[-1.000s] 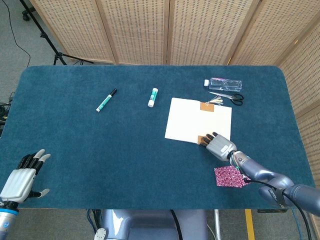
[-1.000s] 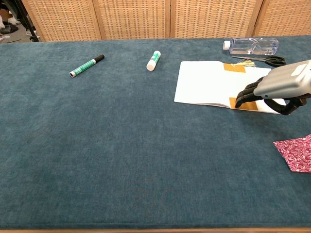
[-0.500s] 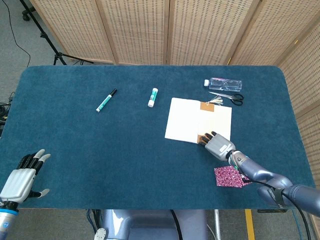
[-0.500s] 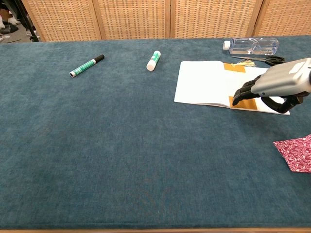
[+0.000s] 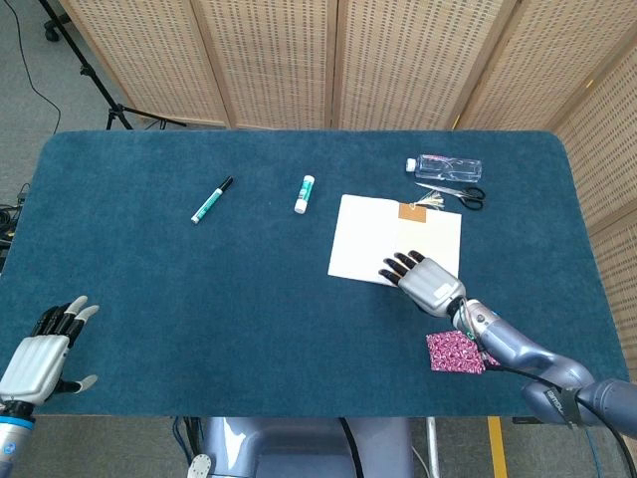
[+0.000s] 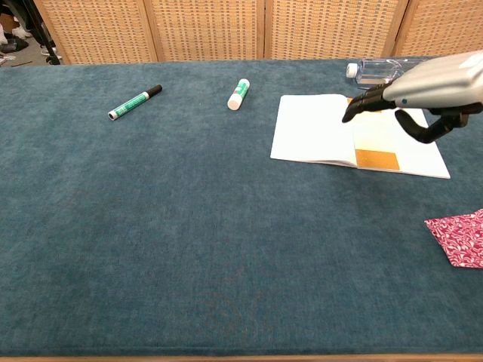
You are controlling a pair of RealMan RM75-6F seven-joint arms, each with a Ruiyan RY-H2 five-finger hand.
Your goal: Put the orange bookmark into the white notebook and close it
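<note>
While the white notebook (image 6: 355,136) lies open and flat on the blue tablecloth (image 6: 189,226), the robot's right hand (image 6: 423,87) has risen from where it pressed on the near edge of the pages a second ago and now hangs above them, its dark fingers (image 6: 366,102) spread and reaching toward the left page, holding nothing. With the hand lifted, the orange bookmark (image 6: 376,158) shows plainly in the chest view, lying along the right page just beside the centre fold, its near end close to the page's front edge and its far end with a pale tassel at the top; in the head view the hand covers the near end. That suggests the bookmark is already in place, so the step remaining is to fold one cover over and shut the book, which is still open. The left hand (image 5: 40,358) hovers open and empty over the near left corner of the table, well apart from the work. A green marker (image 6: 134,102), a glue stick (image 6: 238,93), a clear bottle (image 5: 444,165), scissors (image 5: 453,194) and a red patterned cloth (image 6: 460,237) lie around the notebook, none touching it
</note>
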